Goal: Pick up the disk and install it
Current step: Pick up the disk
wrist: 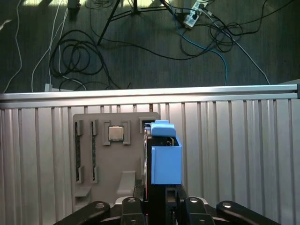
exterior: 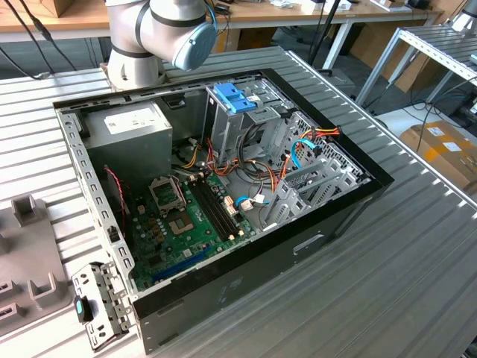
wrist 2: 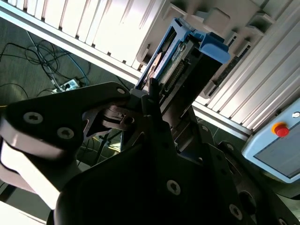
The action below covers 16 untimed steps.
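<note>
The disk (wrist: 165, 157) stands edge-on with its light-blue caddy rail toward the first wrist camera. My gripper (wrist: 157, 199) is shut on its near end. In the second wrist view the disk (wrist 2: 180, 51) reaches from my gripper (wrist 2: 157, 101) toward a grey fixture tray (wrist 2: 220, 18). I cannot tell whether its blue end touches the tray. The arm's base and shoulder are at the back of the exterior view, behind the open computer case (exterior: 339, 212).
The case holds a grey drive cage with a blue latch (exterior: 235, 97), a power-supply box (exterior: 130, 130) and a motherboard (exterior: 190, 216). The grey tray (wrist: 101, 183) carries a processor chip (wrist: 115, 133). Cables (wrist: 75, 61) lie on the floor beyond the ribbed table's edge (wrist: 150, 93).
</note>
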Motion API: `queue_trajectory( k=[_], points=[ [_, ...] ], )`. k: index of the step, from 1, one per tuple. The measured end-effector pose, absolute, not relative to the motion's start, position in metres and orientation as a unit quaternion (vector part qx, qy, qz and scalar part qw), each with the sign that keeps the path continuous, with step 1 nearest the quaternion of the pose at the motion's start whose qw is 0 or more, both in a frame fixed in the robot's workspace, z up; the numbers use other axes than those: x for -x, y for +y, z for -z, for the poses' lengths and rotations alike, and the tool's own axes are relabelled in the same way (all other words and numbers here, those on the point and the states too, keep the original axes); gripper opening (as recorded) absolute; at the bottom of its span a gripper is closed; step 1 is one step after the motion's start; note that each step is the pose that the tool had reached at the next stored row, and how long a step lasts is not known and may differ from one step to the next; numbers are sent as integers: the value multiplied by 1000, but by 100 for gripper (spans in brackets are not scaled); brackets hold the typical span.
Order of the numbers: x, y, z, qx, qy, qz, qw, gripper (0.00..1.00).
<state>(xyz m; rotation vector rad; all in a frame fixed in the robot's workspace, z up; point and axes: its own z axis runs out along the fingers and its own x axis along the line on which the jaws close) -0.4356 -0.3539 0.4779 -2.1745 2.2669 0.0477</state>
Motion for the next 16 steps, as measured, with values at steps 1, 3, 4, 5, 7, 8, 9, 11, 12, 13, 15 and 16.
queue_trajectory(
  k=[1, 3, 4, 5, 7, 8, 9, 11, 12, 13, 15, 16],
  points=[
    [436, -354, -478, 692, 722, -15, 0, 35],
    [436, -354, -478, 692, 722, -15, 0, 35],
    [436, -354, -478, 692, 722, -15, 0, 35],
    [436, -354, -478, 692, 722, -15, 0, 35],
    [436, -354, -479, 692, 722, -15, 0, 35],
    [436, -354, -480, 692, 722, -15, 0, 35],
    [436, -354, -481, 692, 722, -15, 0, 35],
    [436, -354, -482, 692, 722, -15, 0, 35],
    [436, -354, -482, 692, 722, -15, 0, 35],
    [436, -354, -482, 692, 722, -15, 0, 35],
    [435, -354, -483, 692, 722, -15, 0, 35],
    [435, -354, -483, 692, 722, -15, 0, 35]
  ],
)
